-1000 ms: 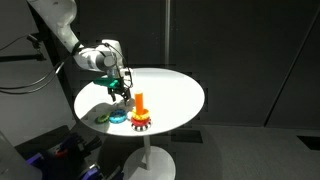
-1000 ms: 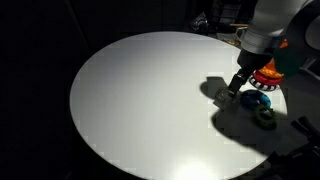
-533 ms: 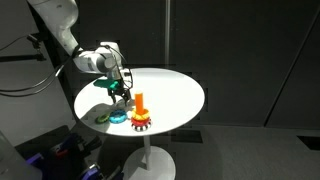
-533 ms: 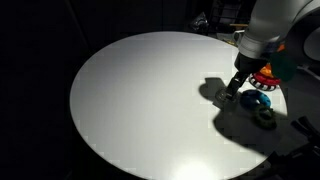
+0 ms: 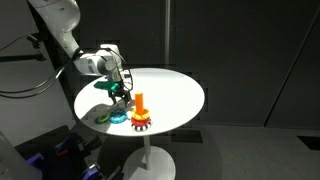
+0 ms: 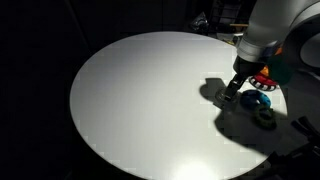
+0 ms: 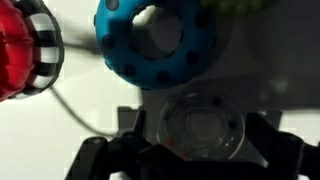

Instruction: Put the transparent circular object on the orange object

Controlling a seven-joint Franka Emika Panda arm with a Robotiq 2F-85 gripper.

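In the wrist view the transparent ring lies on the white table between my gripper's two dark fingers, which sit close against its sides. The gripper is low over the table near its edge. The orange peg stands upright on its black-and-white striped base, a little to the side of the gripper. In the first exterior view the transparent ring is hidden by the gripper.
A blue-teal ring lies just beyond the transparent one. A green ring lies past it by the table edge. The round white table stands on one pedestal.
The arm has shifted very slightly and the gripper has settled a little lower. The rings and the peg have not moved.
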